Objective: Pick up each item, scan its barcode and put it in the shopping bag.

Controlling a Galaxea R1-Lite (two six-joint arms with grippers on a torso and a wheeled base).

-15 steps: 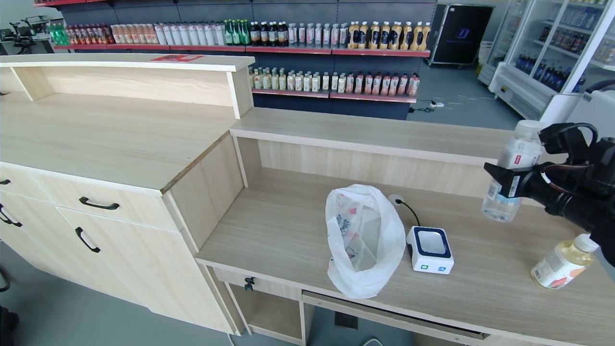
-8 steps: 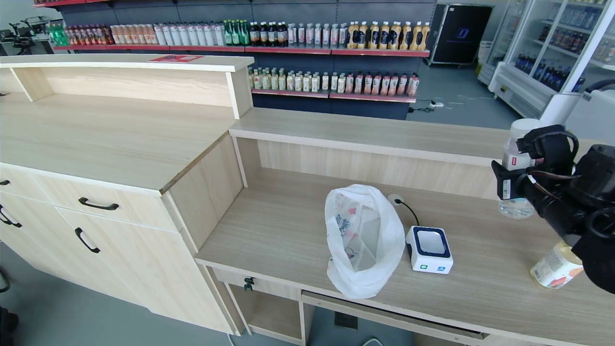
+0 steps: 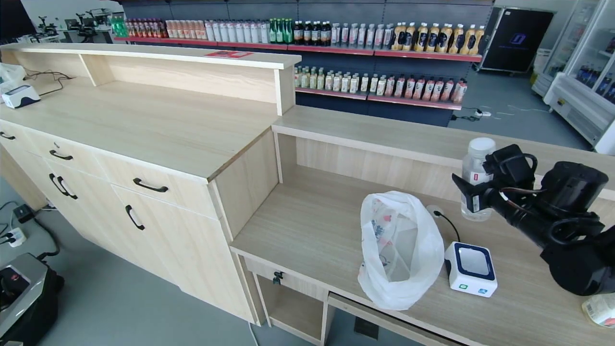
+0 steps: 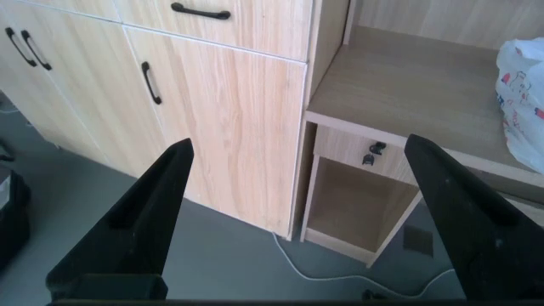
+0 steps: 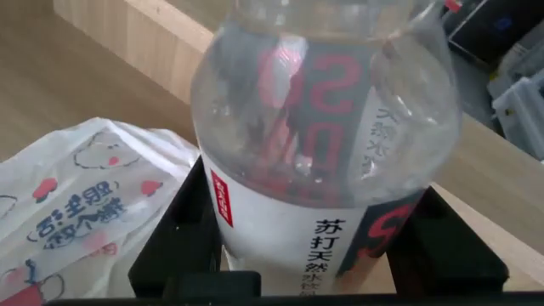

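My right gripper (image 3: 473,194) is shut on a clear water bottle (image 3: 474,166) with a white cap and a red-and-white label, held upright above the counter, just behind the scanner (image 3: 471,268). In the right wrist view the bottle (image 5: 323,144) stands between the black fingers (image 5: 170,251), with the shopping bag (image 5: 76,204) beyond it. The white plastic shopping bag (image 3: 401,250) stands open left of the scanner. My left gripper (image 4: 293,229) hangs open over the floor beside the cabinet, with nothing in it, and the bag (image 4: 523,85) shows off to one side.
A second bottle (image 3: 600,310) with yellowish drink stands at the counter's right front. A raised ledge (image 3: 384,137) runs behind the work surface. The taller counter (image 3: 144,125) at the left carries another scanner (image 3: 19,95). Stocked shelves stand behind.
The head camera has turned, shifting the whole picture right. Relative to the scanner, my right gripper has carried the bottle left, from the counter's right side to just behind the scanner.
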